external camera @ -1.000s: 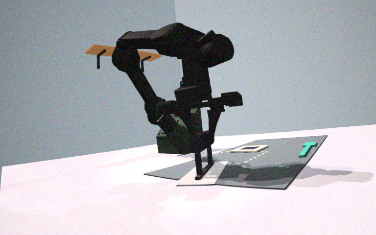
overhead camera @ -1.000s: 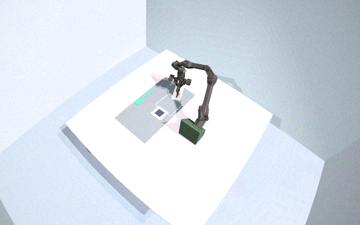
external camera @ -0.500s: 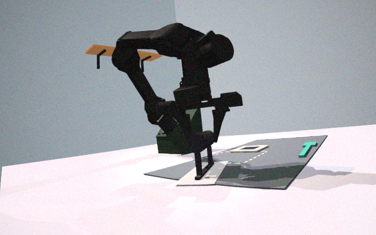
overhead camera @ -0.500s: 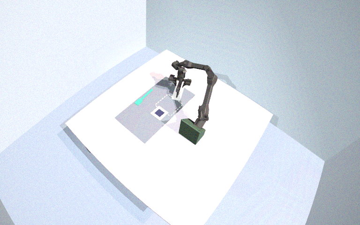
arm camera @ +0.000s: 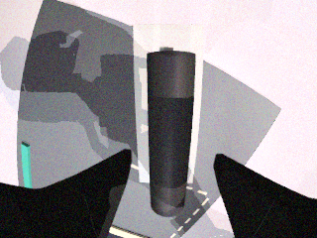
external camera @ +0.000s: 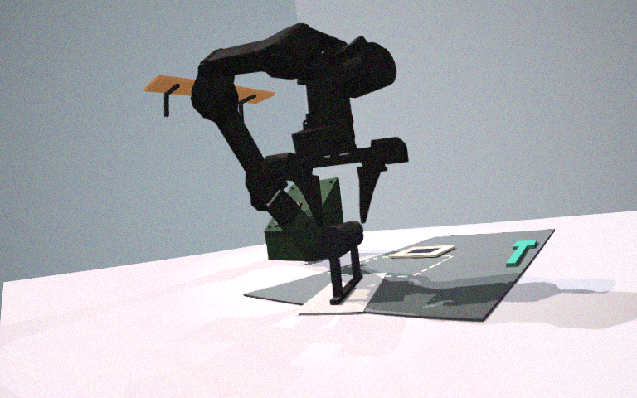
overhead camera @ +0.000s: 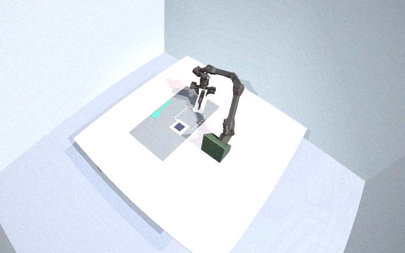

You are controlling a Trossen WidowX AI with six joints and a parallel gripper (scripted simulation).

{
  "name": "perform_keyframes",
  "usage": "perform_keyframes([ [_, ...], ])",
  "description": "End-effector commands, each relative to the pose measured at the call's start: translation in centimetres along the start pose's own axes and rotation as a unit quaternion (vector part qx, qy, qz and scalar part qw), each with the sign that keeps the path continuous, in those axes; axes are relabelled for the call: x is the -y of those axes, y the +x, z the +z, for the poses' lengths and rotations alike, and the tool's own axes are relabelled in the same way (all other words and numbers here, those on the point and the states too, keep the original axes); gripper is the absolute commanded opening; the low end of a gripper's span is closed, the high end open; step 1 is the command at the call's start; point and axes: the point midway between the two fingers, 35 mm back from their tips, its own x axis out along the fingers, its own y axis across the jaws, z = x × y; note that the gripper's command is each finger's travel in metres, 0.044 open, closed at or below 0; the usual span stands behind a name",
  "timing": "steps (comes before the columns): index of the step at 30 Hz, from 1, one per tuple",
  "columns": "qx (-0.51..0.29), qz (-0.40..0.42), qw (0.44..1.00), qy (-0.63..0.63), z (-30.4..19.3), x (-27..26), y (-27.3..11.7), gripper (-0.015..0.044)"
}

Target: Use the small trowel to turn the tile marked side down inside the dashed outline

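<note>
The trowel has a dark round handle on two posts above a pale blade. Its blade lies flat at the mat's far end and covers part of the dashed outline's edge. My gripper is open around and just above the handle, with a gap on each side in the wrist view. The tile lies flat, dark marked side up, at the outline's near side in the top view. Only its edge shows in the wrist view.
The grey mat bears a flat teal tool near one long edge. A green block stands at the arm's base. An orange shelf is on the wall behind the arm.
</note>
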Motion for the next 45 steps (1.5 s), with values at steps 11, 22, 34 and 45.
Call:
perform_keyframes([
  [11, -0.002, 0.017, 1.000, -0.001, 0.0, -0.1, -2.9, 0.0300],
  [22, -0.075, 0.130, 0.989, -0.008, -0.2, 0.9, -0.1, 0.0300],
  [34, -0.081, 0.289, 0.954, -0.002, 0.9, 2.2, 1.4, 0.0300],
  [45, -0.005, 0.421, 0.907, -0.025, 2.6, 4.3, 1.2, 0.0300],
])
